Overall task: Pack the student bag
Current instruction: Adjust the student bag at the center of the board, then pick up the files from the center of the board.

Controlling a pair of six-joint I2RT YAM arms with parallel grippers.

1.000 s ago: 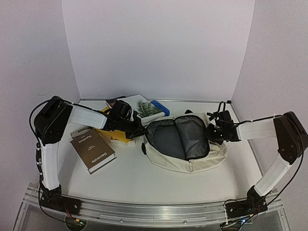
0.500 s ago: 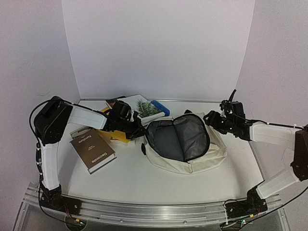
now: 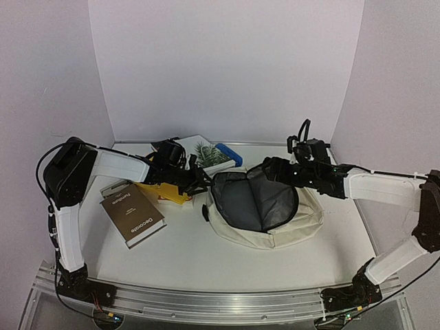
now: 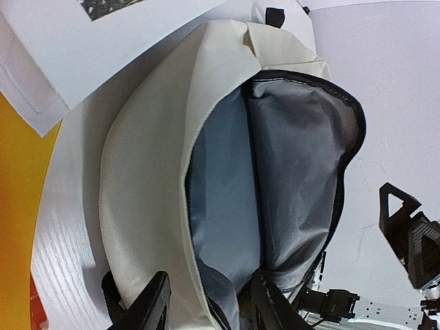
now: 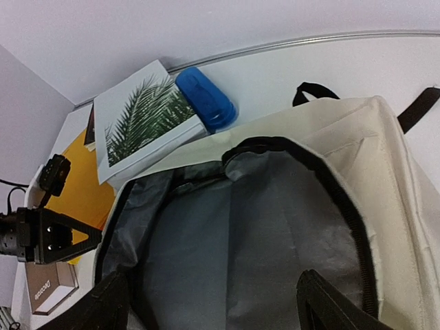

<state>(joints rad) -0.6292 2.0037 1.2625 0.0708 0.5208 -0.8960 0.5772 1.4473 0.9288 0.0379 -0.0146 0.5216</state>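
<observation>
The student bag (image 3: pixel 302 221) lies in the middle of the table, cream with a black zipper edge. Its mouth gapes and shows the dark grey lining (image 3: pixel 251 199). My left gripper (image 3: pixel 201 181) is at the bag's left rim. In the left wrist view that gripper (image 4: pixel 210 306) is open, and the rim (image 4: pixel 189 227) runs loosely between its fingers. My right gripper (image 3: pixel 269 168) hovers over the back of the mouth. The right wrist view shows it (image 5: pixel 216 309) wide open above the lining (image 5: pixel 234 234), holding nothing.
Left of the bag lie a white book with a palm leaf cover (image 3: pixel 206 152), a blue case (image 3: pixel 229 155), a flat yellow item (image 3: pixel 165 191) and a brown book (image 3: pixel 132 214). The left arm reaches over the yellow item. Walls stand close at the back and both sides.
My right gripper let go of the bag's right rim, lifted away, opened and swung left over the back of the mouth. My left gripper opened at the left rim.
</observation>
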